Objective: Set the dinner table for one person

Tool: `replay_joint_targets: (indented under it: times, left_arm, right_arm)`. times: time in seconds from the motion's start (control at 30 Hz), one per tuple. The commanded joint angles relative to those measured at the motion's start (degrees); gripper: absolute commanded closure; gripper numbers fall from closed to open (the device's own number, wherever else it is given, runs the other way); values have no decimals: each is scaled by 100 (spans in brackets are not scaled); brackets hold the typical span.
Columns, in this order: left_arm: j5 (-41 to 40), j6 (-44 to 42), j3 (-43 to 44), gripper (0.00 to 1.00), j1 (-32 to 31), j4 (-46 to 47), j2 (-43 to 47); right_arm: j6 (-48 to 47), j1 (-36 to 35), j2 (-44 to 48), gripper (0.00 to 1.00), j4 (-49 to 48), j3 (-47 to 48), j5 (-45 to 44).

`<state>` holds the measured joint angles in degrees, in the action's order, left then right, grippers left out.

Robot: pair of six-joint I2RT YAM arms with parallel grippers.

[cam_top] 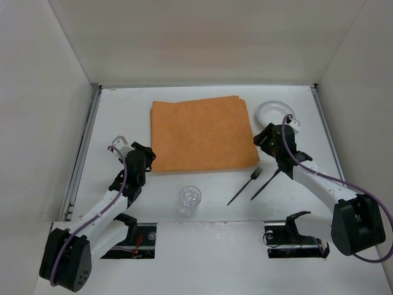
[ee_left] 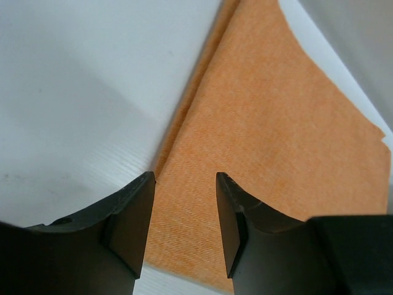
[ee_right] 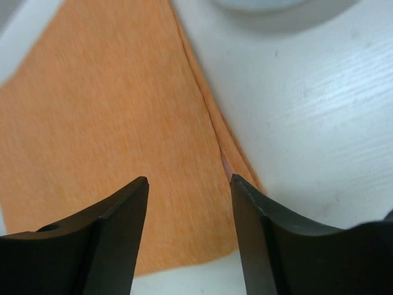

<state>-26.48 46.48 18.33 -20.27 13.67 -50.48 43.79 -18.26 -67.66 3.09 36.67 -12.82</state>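
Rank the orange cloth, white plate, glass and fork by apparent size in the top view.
1. Orange cloth.
2. White plate, partly hidden behind the right arm.
3. Fork and glass: unranked; the fork is longer, the glass wider.

Plain off-white walls (cam_top: pixel 202 37) stand at the left, back and right, softly and evenly lit

Dinner table (cam_top: pixel 123 114) carries orange cloth (cam_top: pixel 202 135), plate (cam_top: pixel 268 110), glass (cam_top: pixel 190 198) — fork (cam_top: pixel 245 185), knife (cam_top: pixel 264 186)
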Motion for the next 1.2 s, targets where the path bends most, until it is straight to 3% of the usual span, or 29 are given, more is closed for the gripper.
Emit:
replay_joint_targets:
  times: [0.0,0.2,0.4,0.67,1.07,1.17]
  left_arm:
    - [-112,-262,171,58,-174,697,-67]
    - [-209,-341,-180,58,-350,1585,-383]
    - [-182,-438,-382,58,-368,1999,-612]
    - [-77,-438,-462,56,-411,2219,-744]
    - [-15,-385,-470,56,-411,2386,-937]
    - [-50,-403,-462,56,-429,2395,-937]
  right_arm:
    - [50,397,-212,36,-580,455,-396]
    - [779,1442,-994,34,-1784,534,218]
    - [1210,2198,-1661,34,-2102,684,350]
    - [1527,2665,-2760,35,-2453,1123,868]
    - [2282,2710,-3938,49,-3051,1510,1405]
    - [2485,2710,-4115,64,-3235,1528,1484]
